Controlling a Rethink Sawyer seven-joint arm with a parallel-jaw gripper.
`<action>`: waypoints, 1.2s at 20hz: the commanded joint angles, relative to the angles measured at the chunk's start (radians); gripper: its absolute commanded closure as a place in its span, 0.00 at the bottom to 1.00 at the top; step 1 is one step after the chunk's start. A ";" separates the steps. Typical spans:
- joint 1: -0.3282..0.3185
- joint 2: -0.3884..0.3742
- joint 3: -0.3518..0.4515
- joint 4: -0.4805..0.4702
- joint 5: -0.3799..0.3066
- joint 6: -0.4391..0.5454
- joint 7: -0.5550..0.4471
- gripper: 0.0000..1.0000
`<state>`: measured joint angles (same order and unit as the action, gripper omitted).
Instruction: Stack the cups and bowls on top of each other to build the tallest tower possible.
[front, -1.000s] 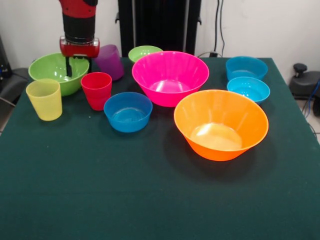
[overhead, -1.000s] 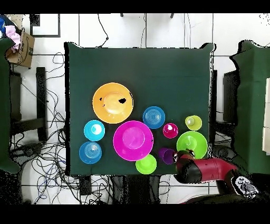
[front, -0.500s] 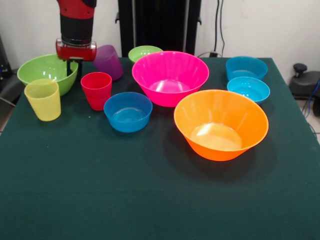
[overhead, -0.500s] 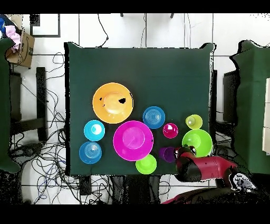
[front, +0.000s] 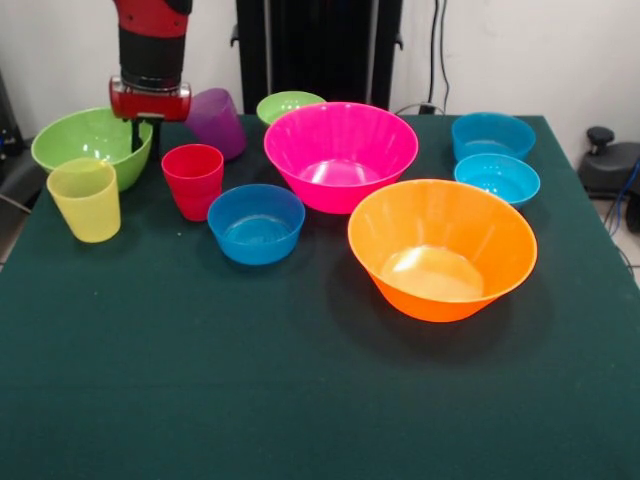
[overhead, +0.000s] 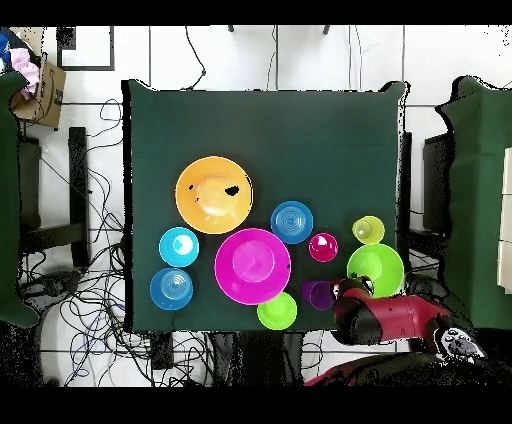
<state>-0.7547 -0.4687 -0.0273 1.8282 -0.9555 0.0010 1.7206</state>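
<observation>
My gripper (front: 146, 136) (overhead: 353, 290) is shut on the right rim of the medium green bowl (front: 82, 140) (overhead: 376, 268), one finger inside and one outside, at the table's far left. The bowl looks tilted and still rests on the table. In front of it stands the yellow cup (front: 85, 200), with the red cup (front: 193, 180) to its right. The purple cup (front: 216, 122) leans just to the right of the gripper. The small green bowl (front: 288, 104), pink bowl (front: 340, 155), orange bowl (front: 440, 250) and three blue bowls (front: 256, 222) (front: 492, 134) (front: 497, 178) stand apart. No tower stands.
The table (front: 250, 400) has a dark green cloth, and its left edge lies close to the green bowl. Cables lie on the floor around the table (overhead: 260, 120) in the overhead view.
The gripper has moved the medium green bowl leftward in the front view, away from the red and purple cups and behind the yellow cup. The other cups and bowls stayed put.
</observation>
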 joint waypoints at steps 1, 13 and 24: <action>-0.024 -0.136 0.123 0.061 0.021 0.043 0.043 1.00; -0.153 -0.511 0.311 0.361 0.261 0.305 -0.076 1.00; -0.154 -0.657 0.440 0.520 0.489 0.320 0.028 1.00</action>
<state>-0.9381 -1.0357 0.2423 2.2057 -0.5933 0.2287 1.7206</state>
